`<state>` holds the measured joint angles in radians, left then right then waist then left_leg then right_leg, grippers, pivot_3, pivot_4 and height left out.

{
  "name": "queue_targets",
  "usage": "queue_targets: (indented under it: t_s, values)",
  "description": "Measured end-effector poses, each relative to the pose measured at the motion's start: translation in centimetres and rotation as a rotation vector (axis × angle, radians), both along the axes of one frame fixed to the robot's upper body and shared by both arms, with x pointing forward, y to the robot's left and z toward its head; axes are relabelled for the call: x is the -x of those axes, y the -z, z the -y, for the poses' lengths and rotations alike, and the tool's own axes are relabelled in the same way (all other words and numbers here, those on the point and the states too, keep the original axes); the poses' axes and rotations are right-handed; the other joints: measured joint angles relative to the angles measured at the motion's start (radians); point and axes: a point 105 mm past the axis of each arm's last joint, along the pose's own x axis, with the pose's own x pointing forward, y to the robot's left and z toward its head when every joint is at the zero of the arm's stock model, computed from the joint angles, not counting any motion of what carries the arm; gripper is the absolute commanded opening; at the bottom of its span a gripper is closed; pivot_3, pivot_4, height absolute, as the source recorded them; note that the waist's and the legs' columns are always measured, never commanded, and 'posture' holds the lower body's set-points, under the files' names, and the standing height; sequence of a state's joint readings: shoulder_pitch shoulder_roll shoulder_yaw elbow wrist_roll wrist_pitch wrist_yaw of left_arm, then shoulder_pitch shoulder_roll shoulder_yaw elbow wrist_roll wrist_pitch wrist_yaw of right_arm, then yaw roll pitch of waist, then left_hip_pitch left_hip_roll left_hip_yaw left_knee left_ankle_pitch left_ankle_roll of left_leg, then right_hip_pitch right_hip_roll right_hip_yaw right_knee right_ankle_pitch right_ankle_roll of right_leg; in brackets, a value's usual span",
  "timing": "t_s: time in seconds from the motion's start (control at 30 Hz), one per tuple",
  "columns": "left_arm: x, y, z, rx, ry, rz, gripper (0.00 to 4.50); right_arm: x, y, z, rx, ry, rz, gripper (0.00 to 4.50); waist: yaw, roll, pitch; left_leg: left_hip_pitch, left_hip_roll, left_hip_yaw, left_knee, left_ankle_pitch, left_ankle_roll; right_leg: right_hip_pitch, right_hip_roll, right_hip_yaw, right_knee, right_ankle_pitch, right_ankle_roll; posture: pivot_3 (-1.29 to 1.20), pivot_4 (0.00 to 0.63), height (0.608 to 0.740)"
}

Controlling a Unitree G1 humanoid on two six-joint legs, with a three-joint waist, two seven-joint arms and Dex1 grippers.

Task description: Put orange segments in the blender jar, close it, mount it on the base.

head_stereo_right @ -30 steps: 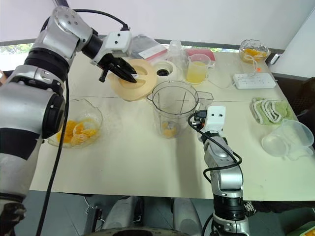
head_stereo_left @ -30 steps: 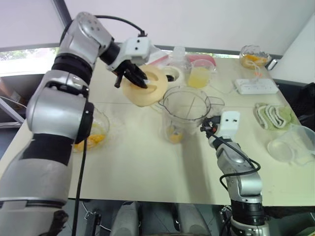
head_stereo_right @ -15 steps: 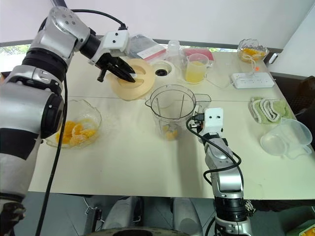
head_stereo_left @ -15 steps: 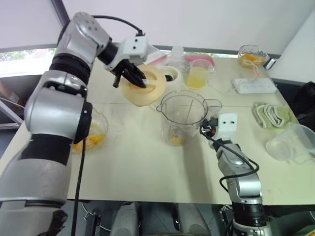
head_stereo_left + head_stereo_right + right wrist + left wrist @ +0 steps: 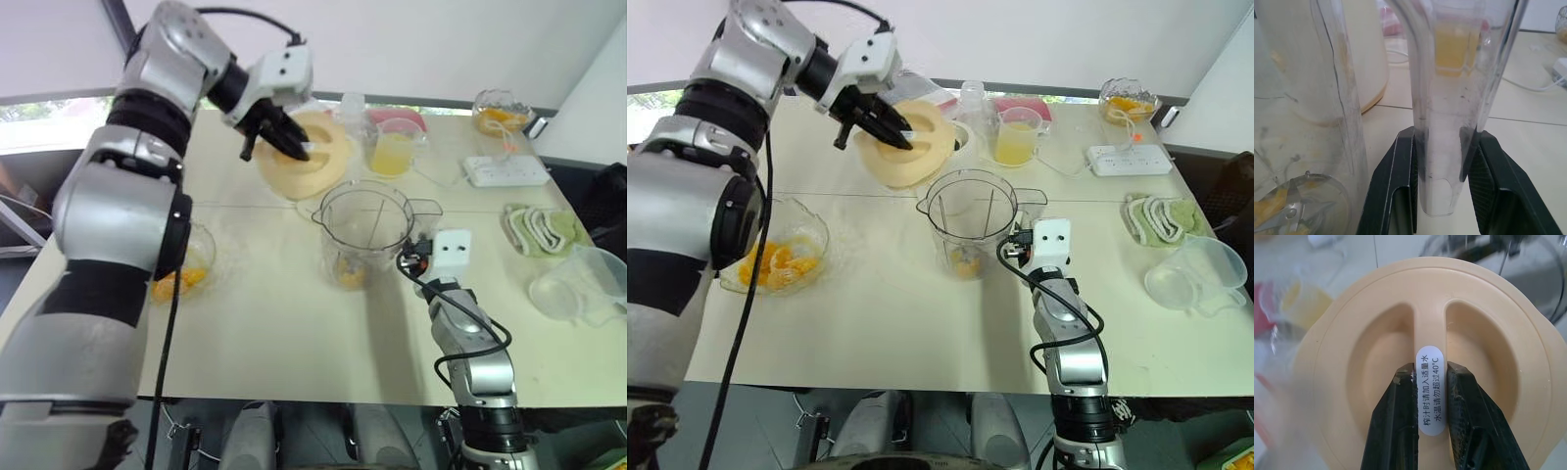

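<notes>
The blender jar (image 5: 970,220) stands upright near the middle of the tabletop (image 5: 882,323), open at the top, with a few orange segments (image 5: 963,262) lying round the blades at its bottom. Our right hand (image 5: 1441,147) is clamped on the jar's handle (image 5: 1447,88), one finger on each side, steadying it. The cream lid (image 5: 921,147) hangs in the air beyond the jar, toward the far edge, tilted with its top face turned to us. Our left hand (image 5: 1430,374) pinches it by the narrow central rib that carries the white label.

We judge that the filling is done and the closing is in hand, with the mounting yet to come.

The risks lie mostly in that pinch. The rib is slim and smooth, so the lid may swivel or slip between the fingers as we carry it over. If it arrives tilted it may catch one side of the rim and push the jar, which we hold by the handle alone. The cup of juice (image 5: 1016,137) stands near the lid's path and could be clipped.

A bowl of segments (image 5: 774,259) sits by the left edge.
</notes>
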<state>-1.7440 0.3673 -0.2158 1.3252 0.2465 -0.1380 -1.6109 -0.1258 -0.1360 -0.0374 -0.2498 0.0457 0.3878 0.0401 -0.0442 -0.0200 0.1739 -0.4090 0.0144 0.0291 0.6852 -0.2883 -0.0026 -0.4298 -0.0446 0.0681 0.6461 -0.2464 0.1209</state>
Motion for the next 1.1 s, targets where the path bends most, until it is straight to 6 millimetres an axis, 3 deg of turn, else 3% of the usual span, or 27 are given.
queue_targets:
  t_s: [0.27, 0.5, 0.67, 1.1]
  values:
    - [1.2, 0.8, 5.2, 0.036, 0.027, -0.138, 0.23, -0.1, 0.2, -0.1, -0.007, 0.006, 0.006, 0.83, -0.003, 0.000, 0.000, 0.001, 0.000, 0.000, 0.000, 0.000, 0.000, 0.000, 0.001, 0.001, 0.001, 0.000, 0.000, 0.00, 0.150, 0.740]
    - [1.2, 2.1, 7.5, 0.027, -0.021, -0.173, 0.23, 0.1, 0.4, 0.1, -0.013, 0.018, 0.011, 0.83, -0.001, 0.000, 0.000, 0.001, 0.000, -0.001, 0.000, 0.000, 0.000, 0.000, 0.002, 0.001, 0.001, 0.000, 0.000, 0.00, 0.150, 0.740]
    - [1.0, 3.6, 7.4, -0.011, 0.003, -0.157, 0.23, 0.3, 0.6, 0.2, -0.022, 0.031, 0.009, 0.83, 0.000, 0.000, 0.000, 0.002, 0.000, -0.001, 0.000, 0.000, 0.000, 0.000, 0.002, 0.001, 0.002, 0.000, 0.000, 0.00, 0.150, 0.740]
    - [1.6, 4.6, 6.9, -0.049, 0.065, -0.202, 0.23, 0.5, 0.8, 0.3, -0.028, 0.042, 0.010, 0.83, 0.000, 0.000, 0.000, 0.002, 0.000, -0.001, 0.000, 0.000, 0.000, 0.001, 0.002, 0.002, 0.001, 0.000, 0.000, 0.00, 0.150, 0.740]
